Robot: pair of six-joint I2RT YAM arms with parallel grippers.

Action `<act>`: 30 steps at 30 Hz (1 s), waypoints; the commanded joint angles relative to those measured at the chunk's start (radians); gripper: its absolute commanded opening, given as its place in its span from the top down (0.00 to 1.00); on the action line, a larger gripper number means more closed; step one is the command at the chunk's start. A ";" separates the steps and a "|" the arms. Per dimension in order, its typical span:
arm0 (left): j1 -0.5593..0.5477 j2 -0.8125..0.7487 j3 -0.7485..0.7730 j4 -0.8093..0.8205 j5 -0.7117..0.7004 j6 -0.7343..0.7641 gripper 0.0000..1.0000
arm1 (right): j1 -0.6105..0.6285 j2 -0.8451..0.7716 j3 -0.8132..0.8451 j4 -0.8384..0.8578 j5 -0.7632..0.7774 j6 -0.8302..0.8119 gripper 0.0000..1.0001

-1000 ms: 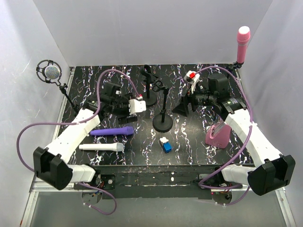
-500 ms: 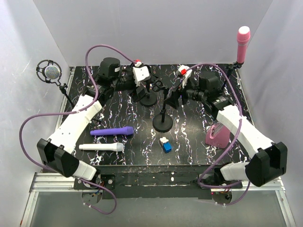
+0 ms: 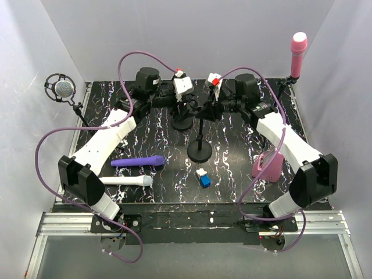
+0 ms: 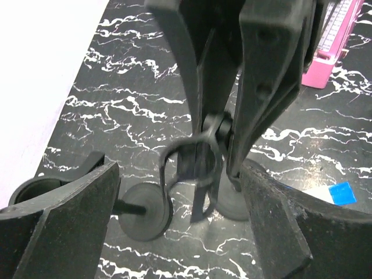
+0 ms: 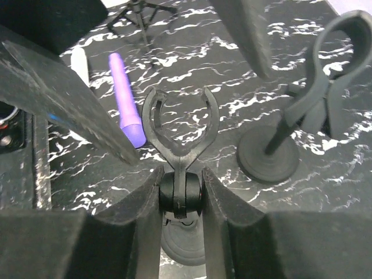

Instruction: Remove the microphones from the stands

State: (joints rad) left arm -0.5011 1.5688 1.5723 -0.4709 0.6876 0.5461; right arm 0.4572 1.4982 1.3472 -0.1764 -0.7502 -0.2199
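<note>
Stand clip point(image 5: 174, 152) hemmed between left tool point(image 4: 174, 174) and right tool point(image 5: 181, 177)
</note>
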 commanded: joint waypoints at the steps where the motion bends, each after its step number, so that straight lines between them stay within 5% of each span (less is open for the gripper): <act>1: -0.019 0.019 0.061 0.049 0.039 -0.041 0.17 | -0.017 0.063 0.139 -0.150 -0.242 -0.157 0.78; 6: -0.022 0.033 0.078 0.029 0.046 -0.041 0.28 | -0.026 0.114 0.197 -0.170 -0.290 -0.180 0.87; 11: -0.022 0.053 0.117 -0.034 0.050 -0.023 0.46 | -0.037 0.131 0.216 -0.159 -0.285 -0.177 0.84; 16: -0.022 0.089 0.166 -0.150 0.035 0.040 0.56 | -0.045 0.113 0.196 -0.160 -0.255 -0.200 0.57; 20: -0.022 0.102 0.173 -0.167 0.030 0.032 0.53 | -0.055 0.071 0.170 -0.150 -0.207 -0.199 0.39; 26: -0.022 0.138 0.204 -0.189 0.027 0.021 0.62 | -0.074 -0.007 0.129 -0.231 -0.178 -0.194 0.30; 30: -0.022 0.174 0.253 -0.199 0.041 -0.023 0.86 | -0.074 -0.061 0.044 -0.219 -0.063 -0.025 0.30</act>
State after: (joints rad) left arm -0.5259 1.7172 1.7638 -0.6434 0.7219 0.5575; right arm 0.3862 1.5047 1.4532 -0.3820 -0.9131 -0.3820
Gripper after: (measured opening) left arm 0.383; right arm 0.698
